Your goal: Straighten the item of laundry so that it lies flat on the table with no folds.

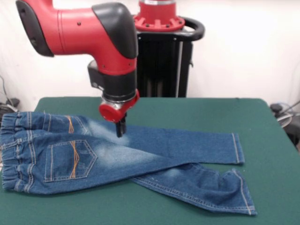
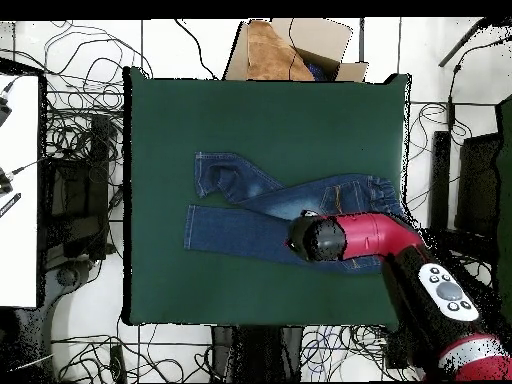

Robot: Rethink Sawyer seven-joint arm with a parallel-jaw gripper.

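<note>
- The gripper (image 1: 120, 131) is lowered onto the faded seat of the jeans (image 1: 70, 157); its tips are closed.
- The denim is laid back-side up on the green felt table (image 1: 276, 178), with one leg straight and the other folded, orange-stitched pockets and gathered waistband showing.

The red and black arm (image 1: 93, 28) reaches in from about ten o'clock in the front view, its wrist bent straight down. The gripper (image 1: 120, 130) points toward six o'clock (its narrow dark tip looks closed).
</note>
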